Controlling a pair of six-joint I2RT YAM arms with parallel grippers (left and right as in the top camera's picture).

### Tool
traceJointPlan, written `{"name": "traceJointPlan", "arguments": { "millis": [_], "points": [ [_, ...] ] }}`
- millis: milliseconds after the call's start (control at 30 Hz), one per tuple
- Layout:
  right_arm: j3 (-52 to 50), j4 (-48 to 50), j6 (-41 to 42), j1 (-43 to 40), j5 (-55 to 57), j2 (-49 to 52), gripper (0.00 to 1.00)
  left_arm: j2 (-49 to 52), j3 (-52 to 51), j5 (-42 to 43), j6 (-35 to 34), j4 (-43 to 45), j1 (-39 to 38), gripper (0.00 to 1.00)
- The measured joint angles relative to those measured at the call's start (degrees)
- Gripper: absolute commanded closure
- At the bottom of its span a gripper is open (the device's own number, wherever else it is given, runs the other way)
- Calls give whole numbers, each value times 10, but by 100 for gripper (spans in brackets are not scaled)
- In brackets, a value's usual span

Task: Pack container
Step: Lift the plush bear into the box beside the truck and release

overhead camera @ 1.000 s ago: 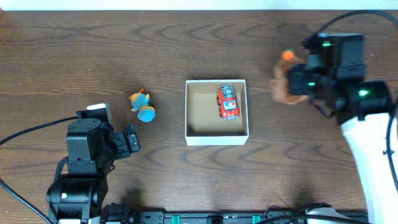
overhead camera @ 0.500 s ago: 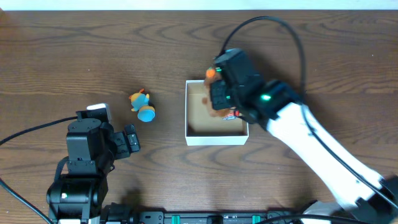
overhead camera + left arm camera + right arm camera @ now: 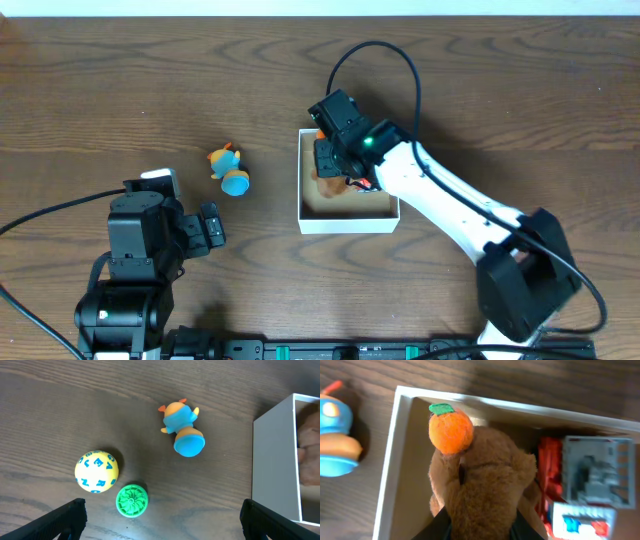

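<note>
R pincer (image 3: 479, 529) clenched on brown plush (image 3: 487, 480), directly above container (image 3: 387, 475), over its left half, red truck (image 3: 585, 480) in its right half; plan: lower straight, keep plush off truck & left wall, then let go.

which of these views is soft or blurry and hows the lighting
Right wrist: the softest; the plush toy fills the near field slightly fuzzy, and the red car beside it in the container is smeared. Left wrist: crisp, with only soft, short shadows by the yellow ball and green disc. Overhead: even light, the table grain sharp, no glare.
</note>
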Motion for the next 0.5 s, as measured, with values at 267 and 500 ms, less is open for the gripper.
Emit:
{"name": "traceJointPlan", "arguments": {
  "millis": [267,500],
  "points": [
    [0,18,6,0,-3,61,81,0,0,0,0,-1,0,2],
    [0,45,16,-2,-5,69,38,0,0,0,0,-1,0,2]
  ]
}}
